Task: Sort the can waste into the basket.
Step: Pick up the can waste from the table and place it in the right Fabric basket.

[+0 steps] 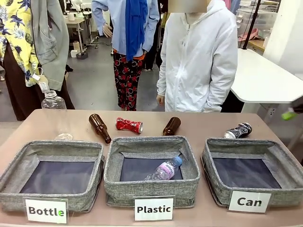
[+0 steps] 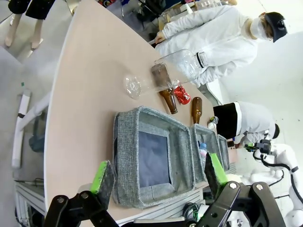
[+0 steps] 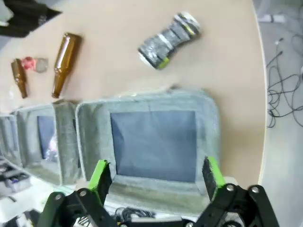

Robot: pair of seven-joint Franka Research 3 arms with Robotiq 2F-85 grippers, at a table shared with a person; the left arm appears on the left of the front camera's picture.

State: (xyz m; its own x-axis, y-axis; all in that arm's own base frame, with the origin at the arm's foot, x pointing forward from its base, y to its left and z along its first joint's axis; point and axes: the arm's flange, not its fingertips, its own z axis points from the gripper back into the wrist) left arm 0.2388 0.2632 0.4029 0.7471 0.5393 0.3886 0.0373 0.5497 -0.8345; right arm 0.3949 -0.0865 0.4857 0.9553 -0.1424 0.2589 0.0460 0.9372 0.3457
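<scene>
— Place of the cans?

— On the table, both outside. Find the red can (image 1: 129, 125) between two brown bottles (image 1: 99, 127), behind the middle basket (image 1: 151, 188). Find the black can (image 1: 238, 130) just behind the far rim of the basket marked "Can" (image 1: 246, 143), well apart from the red one.

— And the fingers?

— Spread wide on the left gripper (image 2: 158, 170) and on the right gripper (image 3: 155, 169), holding nothing.

— Possible trouble?

— Could catch a brown bottle in place of the red can, being so close on each side. Could lose a crushed can from the pads, because of its uneven faces. Could also drop into a wrong basket, with three alike in a row.

— Hard to see?

— Cannot read the print on the cans. From the right wrist, red can small and blurred. From the left wrist, right beside a clear bottle (image 2: 182, 64).
</scene>
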